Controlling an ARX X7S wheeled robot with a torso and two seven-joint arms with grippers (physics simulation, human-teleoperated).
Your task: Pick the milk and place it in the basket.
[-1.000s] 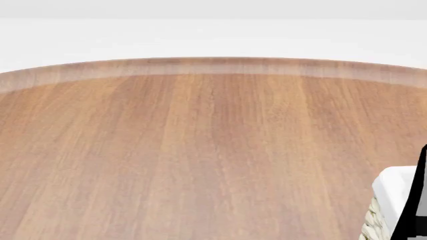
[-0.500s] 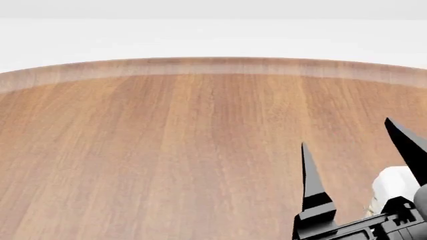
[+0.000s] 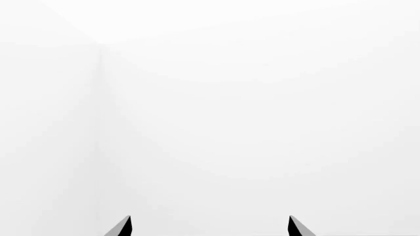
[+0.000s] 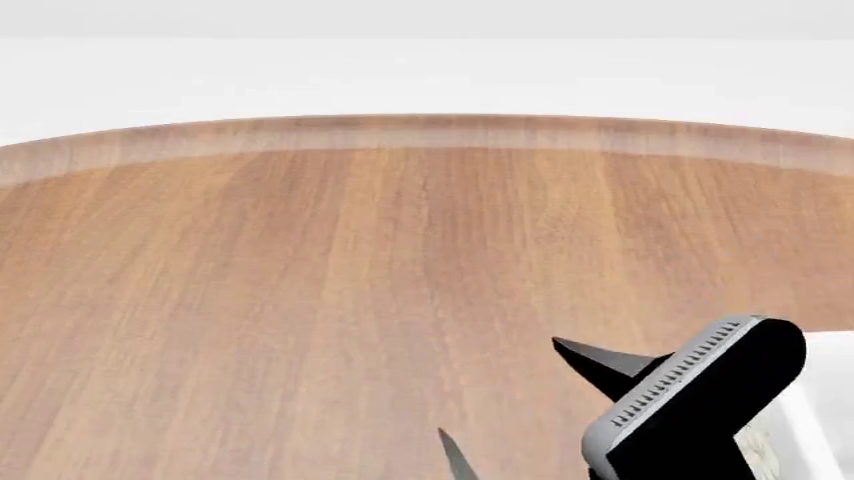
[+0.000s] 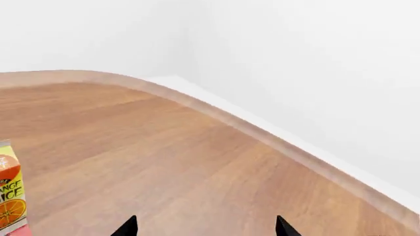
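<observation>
The milk is out of view in every frame. Only a corner of the basket (image 4: 830, 385) shows, its white liner at the head view's right edge, partly hidden behind my right gripper. My right gripper (image 4: 498, 388) hangs open over bare wood just left of that corner, with nothing between its dark pointed fingers (image 4: 594, 358). In the right wrist view the right gripper (image 5: 205, 227) is wide apart above the tabletop. My left gripper (image 3: 208, 227) is open too, facing plain white surroundings and holding nothing.
An orange-and-yellow juice carton (image 5: 10, 194) stands at the edge of the right wrist view. The round wooden table (image 4: 334, 280) has a curved far rim (image 4: 427, 132), with white floor or wall beyond it.
In the head view my right gripper has swung left and turned, its fingers now pointing left over the table. It now covers less of the basket corner.
</observation>
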